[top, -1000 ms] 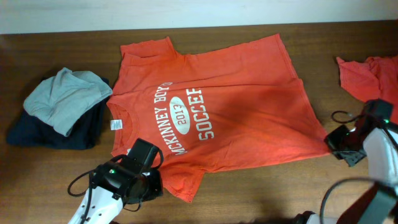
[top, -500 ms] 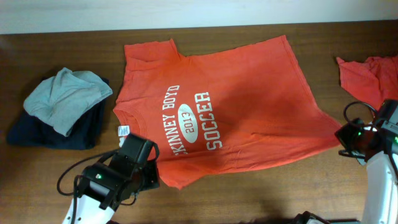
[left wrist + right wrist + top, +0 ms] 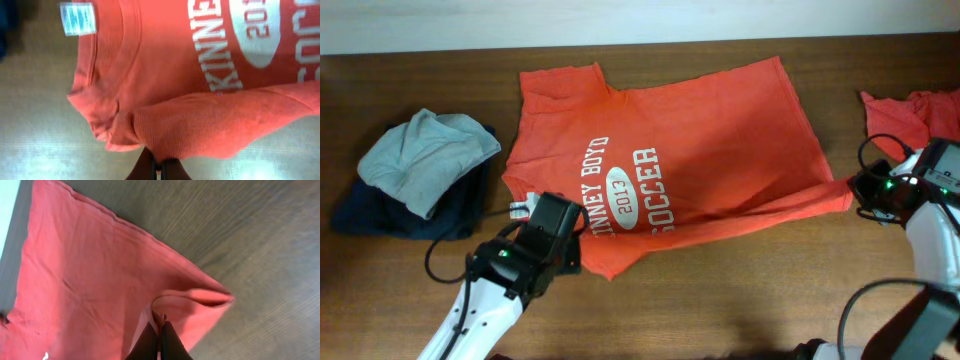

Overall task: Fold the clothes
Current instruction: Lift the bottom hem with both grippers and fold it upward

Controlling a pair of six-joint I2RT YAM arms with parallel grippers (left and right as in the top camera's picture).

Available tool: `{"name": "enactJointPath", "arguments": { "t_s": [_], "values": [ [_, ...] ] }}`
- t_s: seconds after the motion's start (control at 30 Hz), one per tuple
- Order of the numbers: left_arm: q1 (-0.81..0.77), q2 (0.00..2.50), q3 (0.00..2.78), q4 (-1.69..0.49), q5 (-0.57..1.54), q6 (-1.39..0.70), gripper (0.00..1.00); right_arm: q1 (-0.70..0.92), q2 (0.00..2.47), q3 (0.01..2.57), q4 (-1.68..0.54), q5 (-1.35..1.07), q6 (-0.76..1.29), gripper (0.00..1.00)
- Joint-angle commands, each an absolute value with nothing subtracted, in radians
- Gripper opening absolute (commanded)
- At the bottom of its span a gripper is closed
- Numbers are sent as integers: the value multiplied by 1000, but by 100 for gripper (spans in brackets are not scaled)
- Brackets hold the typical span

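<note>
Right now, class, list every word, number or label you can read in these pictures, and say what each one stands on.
"KINNEY BOYD": white arc on the orange T-shirt; earlier letters hidden.
"2013": inside the white oval on the same shirt.
"SOCCER": white, beside the oval.
Neck label: blue print, too blurred to read.

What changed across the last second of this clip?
The left gripper and right gripper stayed shut on the near edge of the orange T-shirt. They carried that edge away from the robot, folding it over the lower part of the print. The grey and dark pile and the second orange garment did not move.
</note>
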State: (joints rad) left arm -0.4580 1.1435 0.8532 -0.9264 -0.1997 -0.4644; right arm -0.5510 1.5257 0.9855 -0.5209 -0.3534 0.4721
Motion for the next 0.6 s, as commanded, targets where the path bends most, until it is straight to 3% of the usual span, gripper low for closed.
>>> {"name": "enactJointPath", "arguments": {
  "t_s": [0.0, 0.4, 0.43, 0.47, 0.5, 0.57],
  "values": [
    [-448, 1162, 869, -870, -316, -427, 1, -556, 1560, 1007, -455, -424, 477, 4],
    [-324, 1266, 869, -646, -292, -323, 0, -556, 1563, 1007, -319, -424, 480, 6],
    [-324, 1288, 869, -636, -292, -319, 1, -556, 1565, 1007, -317, -414, 480, 19],
    [-324, 1297, 869, -635, -292, -319, 2, -556, 1567, 1007, -315, -411, 480, 44],
    [-324, 1305, 869, -635, -292, -319, 8, -556, 1569, 1007, -313, -411, 480, 58],
    [-324, 1320, 869, -635, -295, -319, 26, -556, 1573, 1007, -313, -412, 480, 70]
  ]
}}
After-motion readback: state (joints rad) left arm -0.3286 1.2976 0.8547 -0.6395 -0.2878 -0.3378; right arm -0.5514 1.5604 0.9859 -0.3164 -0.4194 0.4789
